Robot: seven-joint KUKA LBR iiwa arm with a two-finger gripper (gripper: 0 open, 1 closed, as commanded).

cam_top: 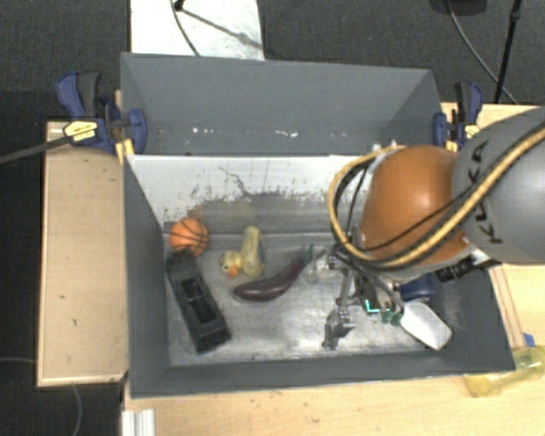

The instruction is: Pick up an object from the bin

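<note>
Eggplant (271, 282), a dark purple toy with a curved body, lies on the floor of the grey bin (254, 351) near its middle, its thin end pointing up and to the right. The jaws hang to the right of it and nearer the front wall, near it but apart from it, with their tips low over a bare patch of the bin floor. Whether the jaws are wide or narrow cannot be told from this angle.

The arm (518, 189) comes in from the right, and its round orange cover (409, 209), wrapped in dark and yellow cables, sits above and behind the jaws. A white, flattish thing (429, 327) lies tilted on the floor just right of the jaws, partly under the wrist. A bit of something blue (418, 289) shows behind it, too hidden to name.

Left of the eggplant and close beside it stands a pale yellow toy figure (245, 254). Farther left, an orange ball (190, 235) with dark lines rests near the left wall. A long black block (197, 302) lies slanted along that wall, from just under the ball toward the front left corner, well apart from the jaws.
</note>
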